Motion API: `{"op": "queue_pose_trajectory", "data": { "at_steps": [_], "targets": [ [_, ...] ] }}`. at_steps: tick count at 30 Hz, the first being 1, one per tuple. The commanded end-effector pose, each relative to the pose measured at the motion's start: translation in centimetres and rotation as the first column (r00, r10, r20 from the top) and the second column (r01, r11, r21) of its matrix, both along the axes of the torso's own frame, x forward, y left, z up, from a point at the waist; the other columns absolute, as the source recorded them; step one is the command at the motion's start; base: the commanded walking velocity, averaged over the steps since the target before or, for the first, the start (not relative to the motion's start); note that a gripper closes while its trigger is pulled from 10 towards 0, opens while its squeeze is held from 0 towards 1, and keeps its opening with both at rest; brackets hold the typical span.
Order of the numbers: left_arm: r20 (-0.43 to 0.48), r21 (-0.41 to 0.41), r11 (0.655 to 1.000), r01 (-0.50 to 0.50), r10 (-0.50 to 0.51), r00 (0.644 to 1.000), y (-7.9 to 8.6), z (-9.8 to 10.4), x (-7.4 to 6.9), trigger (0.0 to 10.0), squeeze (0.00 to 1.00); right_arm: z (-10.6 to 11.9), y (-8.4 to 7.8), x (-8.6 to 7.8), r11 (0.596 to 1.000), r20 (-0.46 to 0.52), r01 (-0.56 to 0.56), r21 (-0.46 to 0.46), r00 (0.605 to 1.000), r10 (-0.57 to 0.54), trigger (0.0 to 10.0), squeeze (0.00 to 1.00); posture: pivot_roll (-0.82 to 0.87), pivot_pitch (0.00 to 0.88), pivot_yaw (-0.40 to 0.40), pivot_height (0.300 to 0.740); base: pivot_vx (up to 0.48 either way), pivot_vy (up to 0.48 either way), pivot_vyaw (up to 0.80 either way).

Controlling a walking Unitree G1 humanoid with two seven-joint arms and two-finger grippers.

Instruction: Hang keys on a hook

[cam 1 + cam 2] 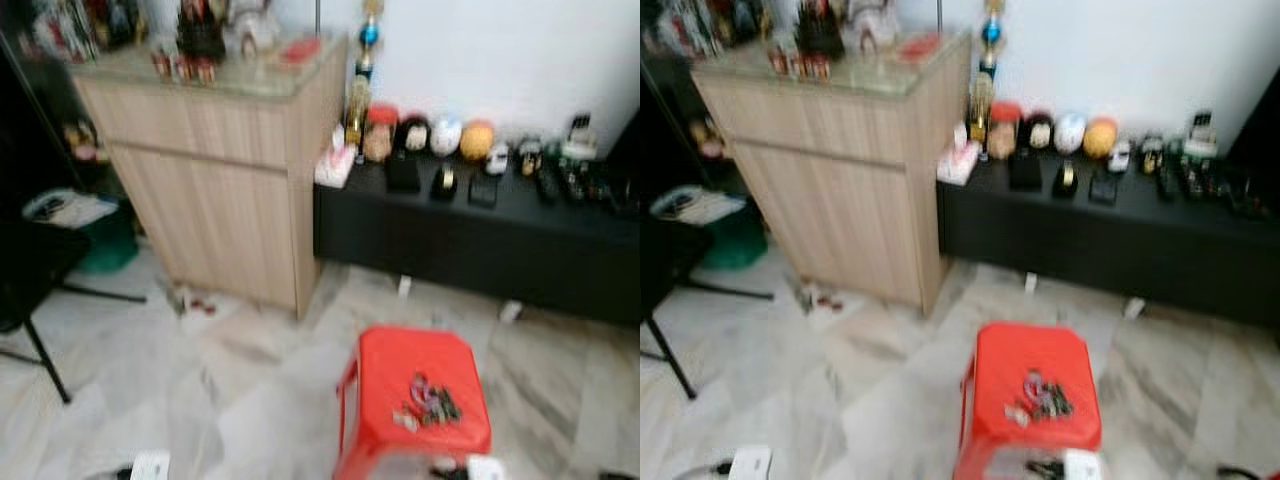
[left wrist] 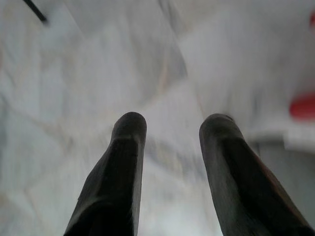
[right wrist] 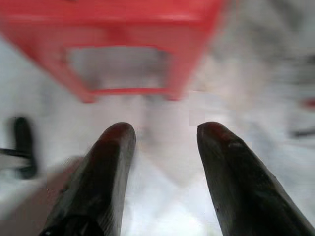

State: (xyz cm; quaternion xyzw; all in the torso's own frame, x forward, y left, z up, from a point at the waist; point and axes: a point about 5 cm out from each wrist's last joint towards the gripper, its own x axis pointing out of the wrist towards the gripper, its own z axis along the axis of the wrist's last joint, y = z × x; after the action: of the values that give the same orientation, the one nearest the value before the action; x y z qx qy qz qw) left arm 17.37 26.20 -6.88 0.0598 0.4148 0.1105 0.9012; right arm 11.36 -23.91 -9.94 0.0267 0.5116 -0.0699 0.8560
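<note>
On glossy red plastic stool, jumbled metal keys.

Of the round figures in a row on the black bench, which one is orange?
The ball at the right end of the row, beside the white one; the others are darker or reddish.

I see a pale marble-tiled floor under blurred views. A light wood cabinet with a glass top stands against a white wall. Beside it, touching, runs a low black bench carrying small ornaments. A red plastic stool stands on the floor in front.
</note>
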Motion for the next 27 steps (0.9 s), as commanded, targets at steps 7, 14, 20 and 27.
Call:
{"op": "queue_pose_trajectory", "data": {
  "at_steps": [7, 14, 20, 27],
  "targets": [
    [0.352, 0.035, 0.998, 0.051, -0.060, 0.934, -0.5, 4.8, 6.8, 10.0, 0.00, -0.1, 0.3, -0.1, 1.000, 0.013, -0.009, 0.027, 1.000, 0.009, 10.0, 0.00, -0.02, 0.000, -0.062, 0.740, 0.000, 0.000, 0.62],
    [0.524, 0.030, 0.994, 0.100, -0.101, 0.846, -3.5, 6.7, 8.4, 10.0, 0.00, -0.1, 3.6, 2.1, 0.999, 0.048, -0.032, 0.031, 0.998, 0.030, 10.0, 0.00, -0.02, 0.000, -0.091, 0.740, 0.000, 0.000, 0.00],
    [0.588, 0.005, 0.993, 0.121, -0.101, 0.802, -5.8, 6.9, 7.1, 10.0, 0.00, 0.4, 3.6, 3.3, 0.999, 0.089, -0.050, -0.021, 0.995, 0.052, 10.0, 0.00, -0.01, 0.000, -0.118, 0.740, 0.000, 0.000, 0.62],
    [0.564, 0.043, 0.985, 0.165, -0.160, 0.810, -6.7, 6.6, 5.4, 10.0, 0.00, 3.4, 0.0, 7.2, 0.998, 0.353, 0.061, -0.026, 0.934, -0.048, 10.0, 0.00, 0.00, 0.000, -0.097, 0.740, 0.000, 0.000, 0.11]
  ]
}}
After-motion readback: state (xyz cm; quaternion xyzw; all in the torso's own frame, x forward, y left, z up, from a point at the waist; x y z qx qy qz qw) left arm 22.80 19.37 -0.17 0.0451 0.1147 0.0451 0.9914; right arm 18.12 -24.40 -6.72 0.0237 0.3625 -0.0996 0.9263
